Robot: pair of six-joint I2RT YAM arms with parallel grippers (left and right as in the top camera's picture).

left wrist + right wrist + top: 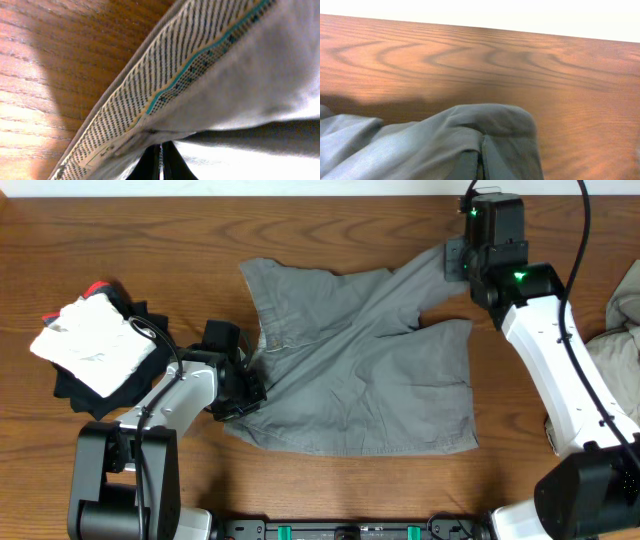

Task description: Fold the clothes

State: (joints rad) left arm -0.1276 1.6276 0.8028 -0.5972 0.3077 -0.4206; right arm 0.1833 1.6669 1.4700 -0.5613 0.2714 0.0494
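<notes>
The grey shorts (360, 370) lie spread out in the middle of the wooden worktop (330, 220), wrinkled, with one leg pulled toward the far right. The left gripper (248, 388) is at the left edge of the shorts, and its jaws are closed on the waistband (165, 85), whose patterned inner lining shows. The right gripper (455, 260) is at the far leg end, where its jaws pinch a raised fold of grey cloth. A beige garment (622, 330) lies at the right edge. A pile of folded clothes (95, 345) sits on the left.
</notes>
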